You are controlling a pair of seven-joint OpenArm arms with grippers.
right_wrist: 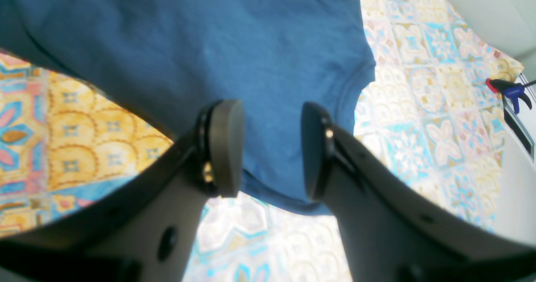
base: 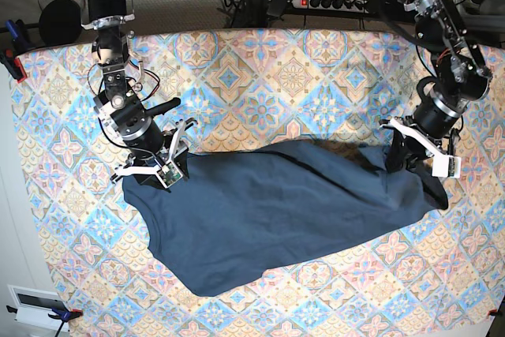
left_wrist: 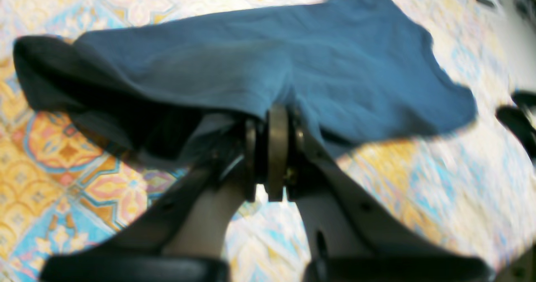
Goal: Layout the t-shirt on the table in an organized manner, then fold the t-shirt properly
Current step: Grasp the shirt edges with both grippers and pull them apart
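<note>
Am pinching t-shirt [left_wrist: 293, 60] edge in left tool [left_wrist: 272, 119], lifting it off desk [base: 260, 61]; right tool [right_wrist: 270, 148] gaping above cloth.

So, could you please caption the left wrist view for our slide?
Left gripper shut on the navy t-shirt, cloth lifted over the patterned table.

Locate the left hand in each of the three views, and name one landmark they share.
Left wrist: left hand at bottom centre, shut on the t-shirt.
Right wrist: not in it.
Base: left hand at the right, on the t-shirt's edge.
Shared landmark: the navy t-shirt on the tile-pattern table.
</note>
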